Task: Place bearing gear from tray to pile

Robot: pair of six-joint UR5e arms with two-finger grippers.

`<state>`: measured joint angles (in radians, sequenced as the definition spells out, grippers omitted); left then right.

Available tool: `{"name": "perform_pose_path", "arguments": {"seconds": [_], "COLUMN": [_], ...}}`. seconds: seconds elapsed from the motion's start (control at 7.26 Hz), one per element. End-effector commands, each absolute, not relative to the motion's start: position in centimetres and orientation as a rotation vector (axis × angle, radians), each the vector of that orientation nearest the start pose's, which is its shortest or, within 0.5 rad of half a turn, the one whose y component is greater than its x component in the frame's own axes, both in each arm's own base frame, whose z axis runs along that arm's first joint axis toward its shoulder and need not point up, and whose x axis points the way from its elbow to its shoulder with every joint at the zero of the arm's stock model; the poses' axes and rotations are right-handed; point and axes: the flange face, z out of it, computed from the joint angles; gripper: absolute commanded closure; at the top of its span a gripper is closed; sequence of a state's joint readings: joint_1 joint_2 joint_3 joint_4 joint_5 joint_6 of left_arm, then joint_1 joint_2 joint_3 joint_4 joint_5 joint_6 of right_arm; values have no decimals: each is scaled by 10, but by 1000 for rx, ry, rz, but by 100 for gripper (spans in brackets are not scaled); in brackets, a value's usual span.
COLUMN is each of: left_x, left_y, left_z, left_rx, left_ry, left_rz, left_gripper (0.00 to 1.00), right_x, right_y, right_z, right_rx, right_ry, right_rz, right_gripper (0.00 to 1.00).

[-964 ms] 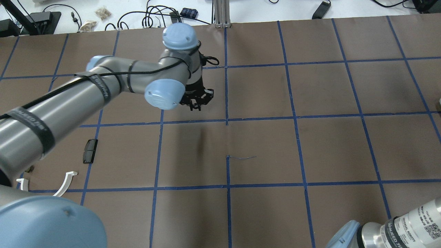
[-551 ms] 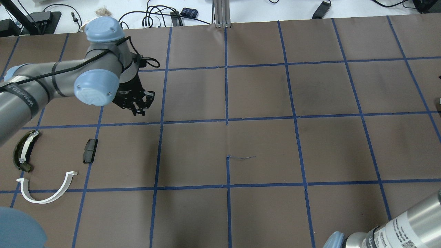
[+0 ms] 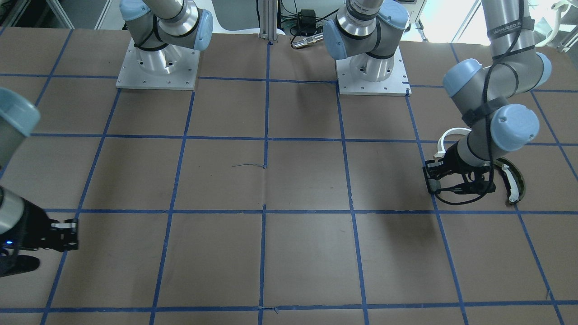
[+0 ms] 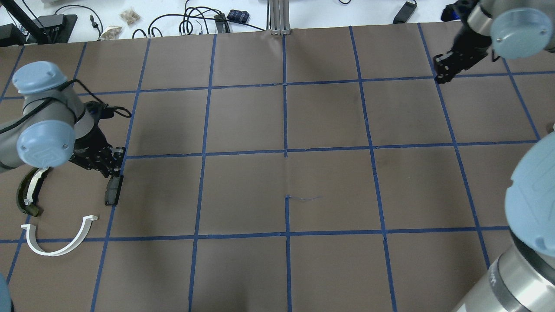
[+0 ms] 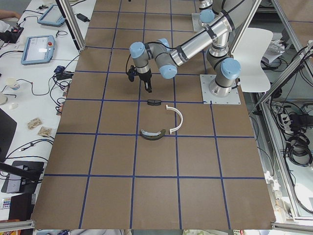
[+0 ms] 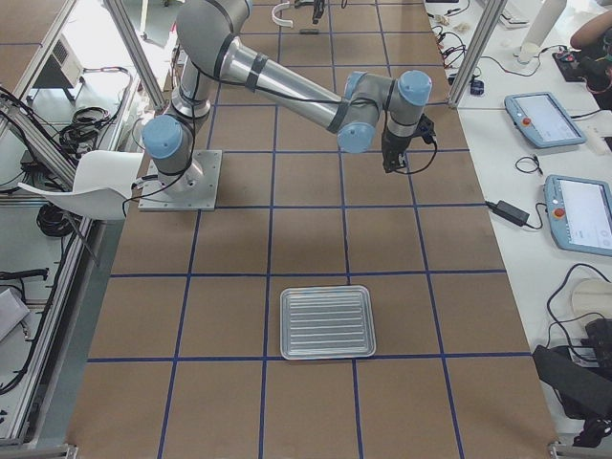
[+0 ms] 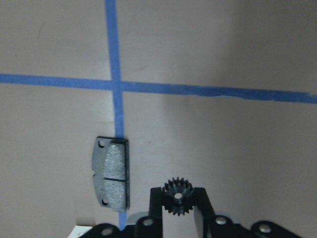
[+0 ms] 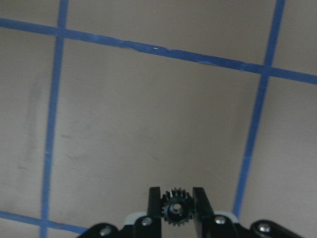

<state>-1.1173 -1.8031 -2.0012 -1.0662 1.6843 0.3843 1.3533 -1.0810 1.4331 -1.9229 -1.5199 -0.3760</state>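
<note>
My left gripper is shut on a small black bearing gear and hangs just above the table at the pile. The black block lies right beside it, to the left of the fingers in the left wrist view. The olive curved piece and the white half-ring lie close by. My right gripper is at the far right of the table, also shut on a black gear, over bare brown mat. The ribbed metal tray shows only in the exterior right view.
The brown mat carries a blue tape grid. Cables and small boxes lie on the white bench beyond the far edge. The right arm's elbow bulks at the near right. The two arm bases stand at the robot's side.
My left arm has swung from the middle back of the table leftward and toward the robot, over the pile. My right arm has reached out to the far right corner.
</note>
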Motion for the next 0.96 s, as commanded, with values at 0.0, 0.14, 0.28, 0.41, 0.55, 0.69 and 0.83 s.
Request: {"name": "perform_pose_path", "arguments": {"seconds": [0.0,0.14,0.28,0.41,0.55,0.69,0.83], "left_x": [175,187,189,190,193,191,187], "left_y": [-458,-454,-454,-455,-457,-464,-474], "left_z": [191,184,183,183,187,193,208], "left_rx": [-40,-61,-64,-69,-70,-64,-54], "left_ry": [3146,3155,3150,3152,3147,3144,3134], "left_rz": [281,297,283,278,264,239,197], "left_gripper": [100,100,86,46,29,21,20], "right_x": [153,230,291,340,372,375,374], "right_y": [-658,-631,-605,-581,-564,-561,-561], "right_z": [281,262,240,217,199,185,183], "right_rx": [73,241,286,300,293,281,266], "right_ry": [3071,3047,3028,3008,3000,3020,3041], "right_rz": [56,55,-6,-54,-74,-55,-60], "right_gripper": [96,95,94,93,87,82,23]}}
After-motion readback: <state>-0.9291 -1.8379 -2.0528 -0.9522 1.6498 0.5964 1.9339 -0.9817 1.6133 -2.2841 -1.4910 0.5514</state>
